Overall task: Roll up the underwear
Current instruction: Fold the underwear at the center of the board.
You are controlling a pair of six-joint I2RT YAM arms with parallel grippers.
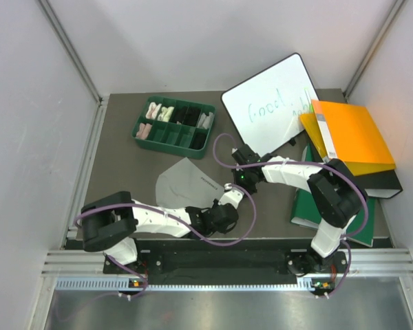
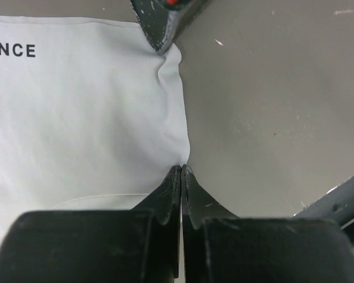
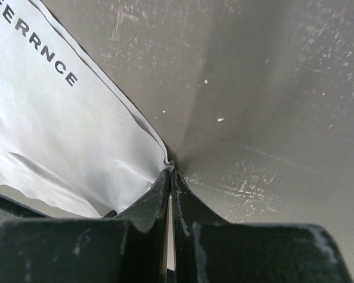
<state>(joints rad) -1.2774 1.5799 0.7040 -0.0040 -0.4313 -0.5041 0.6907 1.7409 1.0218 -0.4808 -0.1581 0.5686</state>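
Observation:
The light grey underwear lies spread flat on the dark table, with dark lettering along its waistband. My left gripper is shut on the cloth's right edge, seen close in the left wrist view, where the grey cloth fills the left half. My right gripper is shut on the same edge a little farther back, at the waistband corner of the cloth. A right fingertip shows at the top of the left wrist view. Black cloth rolls are in view in the green tray.
A green compartment tray with small white, pink and black cloth rolls stands at the back left. A whiteboard leans at the back right. An orange folder and a green folder lie on the right. Walls close in on both sides.

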